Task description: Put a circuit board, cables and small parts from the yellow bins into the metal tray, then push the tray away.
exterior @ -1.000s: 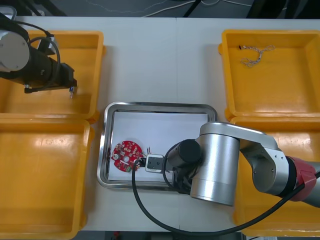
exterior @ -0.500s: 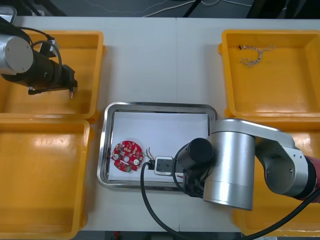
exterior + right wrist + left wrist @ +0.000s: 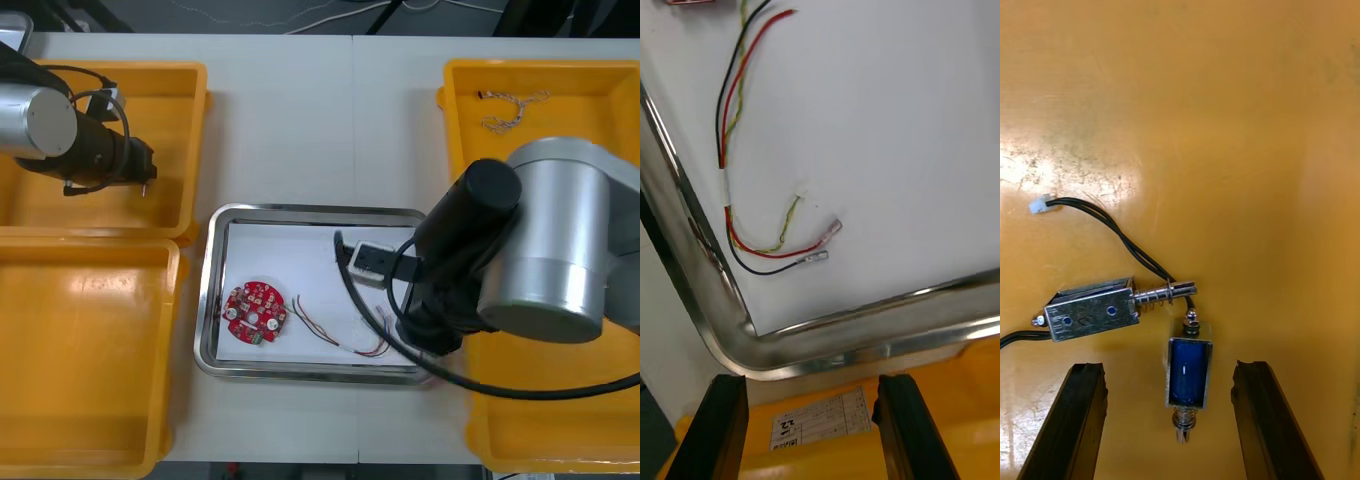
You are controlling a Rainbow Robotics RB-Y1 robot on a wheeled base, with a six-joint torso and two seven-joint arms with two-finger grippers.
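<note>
A round red circuit board [image 3: 255, 312] lies in the near left part of the metal tray [image 3: 310, 211]. A red and yellow cable [image 3: 340, 337] with a black strand rests beside it on the white inside [image 3: 734, 142]. My right gripper [image 3: 811, 431] is open and empty, above the tray's right edge, close to the near right corner [image 3: 741, 330]. My left gripper [image 3: 143, 180] hangs in the far left yellow bin [image 3: 195, 75]. It is open [image 3: 1169, 427] over a small blue metal part [image 3: 1187, 371] that lies between its fingers. A silver metal part [image 3: 1094, 315] with black leads lies next to it.
A twisted cable [image 3: 512, 110] lies in the far right yellow bin [image 3: 450, 150]. The near left bin [image 3: 90, 350] sits beside the tray. My right arm [image 3: 540, 255] covers the tray's right edge and part of the right bins.
My right arm has swung from the circuit board to the right across the tray, uncovering the red and yellow cable. My left gripper has shifted slightly inside its bin.
</note>
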